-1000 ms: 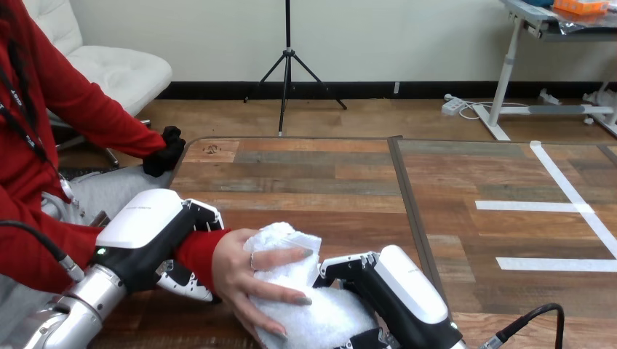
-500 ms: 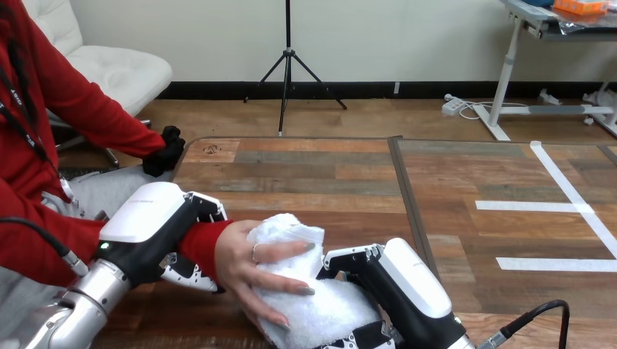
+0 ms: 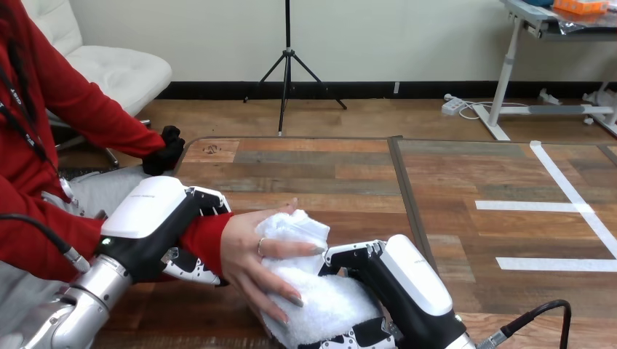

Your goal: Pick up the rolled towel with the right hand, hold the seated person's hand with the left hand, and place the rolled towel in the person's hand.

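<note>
At person's hand point(image 3: 251, 254): rolled towel point(image 3: 320, 305) against the palm.
Left hand point(image 3: 149, 218): curled round wrist point(image 3: 206, 243).
Right hand point(image 3: 407, 280): clasps towel; release outstanding.

Surface: brown plank-wood table point(image 3: 320, 174), dark centre seam; white tape strips point(image 3: 524, 206) on right half; white rolled towel point(image 3: 320, 305) near front, contact unclear.

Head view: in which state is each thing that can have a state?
person's hand: fingers curled over the towel
towel: rolled, held between the person's hand and the right hand
left hand: shut round the person's wrist
right hand: shut on the towel
</note>
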